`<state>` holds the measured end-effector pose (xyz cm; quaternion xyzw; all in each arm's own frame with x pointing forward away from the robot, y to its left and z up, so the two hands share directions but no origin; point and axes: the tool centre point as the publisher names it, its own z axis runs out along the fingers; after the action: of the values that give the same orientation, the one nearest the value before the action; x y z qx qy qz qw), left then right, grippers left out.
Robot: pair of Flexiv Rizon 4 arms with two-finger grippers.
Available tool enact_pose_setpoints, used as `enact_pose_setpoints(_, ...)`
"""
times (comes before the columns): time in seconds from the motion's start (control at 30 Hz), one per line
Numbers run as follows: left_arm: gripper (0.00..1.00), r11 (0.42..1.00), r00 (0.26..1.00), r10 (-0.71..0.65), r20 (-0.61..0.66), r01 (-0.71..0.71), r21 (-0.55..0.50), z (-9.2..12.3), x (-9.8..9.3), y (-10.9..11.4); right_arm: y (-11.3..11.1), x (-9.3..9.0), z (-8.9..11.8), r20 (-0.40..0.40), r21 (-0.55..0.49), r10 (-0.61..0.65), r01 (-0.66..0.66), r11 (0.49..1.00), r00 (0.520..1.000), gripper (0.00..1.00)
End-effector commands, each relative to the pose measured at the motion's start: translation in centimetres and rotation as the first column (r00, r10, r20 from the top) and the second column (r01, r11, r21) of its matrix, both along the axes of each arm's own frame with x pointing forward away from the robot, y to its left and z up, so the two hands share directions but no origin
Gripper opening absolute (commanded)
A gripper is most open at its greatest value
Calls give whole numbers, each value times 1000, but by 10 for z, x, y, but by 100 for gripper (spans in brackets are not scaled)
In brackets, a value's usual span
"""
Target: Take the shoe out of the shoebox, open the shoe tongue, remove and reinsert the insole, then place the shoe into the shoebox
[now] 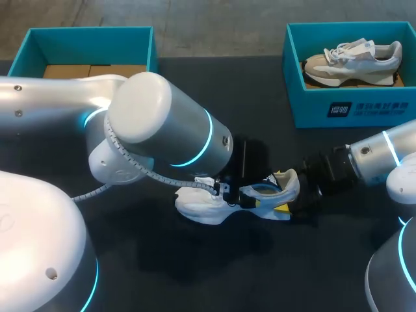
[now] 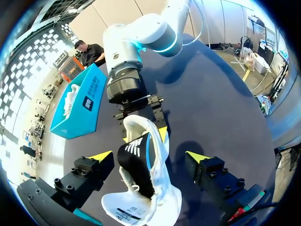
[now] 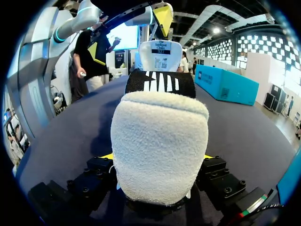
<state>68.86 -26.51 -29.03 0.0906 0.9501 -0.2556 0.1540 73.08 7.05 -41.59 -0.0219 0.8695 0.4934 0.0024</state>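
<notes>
The right gripper (image 3: 157, 157) clamps the heel of a white shoe (image 1: 244, 195) at the middle of the dark table (image 1: 195, 273). The left gripper (image 2: 149, 157) hangs spread wide astride the shoe's midsection, with both fingers clear of its sides. Behind the shoe's heel end, a teal box (image 1: 351, 107) holds a second shoe (image 1: 351, 62). Another box (image 1: 91, 42) stands well off, beyond the toe end.
</notes>
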Motion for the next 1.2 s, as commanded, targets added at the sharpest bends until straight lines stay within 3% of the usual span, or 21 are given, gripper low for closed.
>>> enact_pose_setpoints(0.03, 100, 1000, 1000, -1, 12, 1, 15, 0, 0, -1, 0, 1, -6, 1, -3, -1, 1, 1000, 1000, 0)
enact_pose_setpoints(0.43, 100, 993, 981, 40, 191, -60, 97, -3, 2, -10, 0, 1, -6, 1, -3, -1, 1, 1000, 1000, 0)
enact_pose_setpoints(1.2, 100, 971, 925, 101, 367, -172, 168, -5, 6, -16, 0, 1, -6, 1, -3, -1, 1, 1000, 1000, 0)
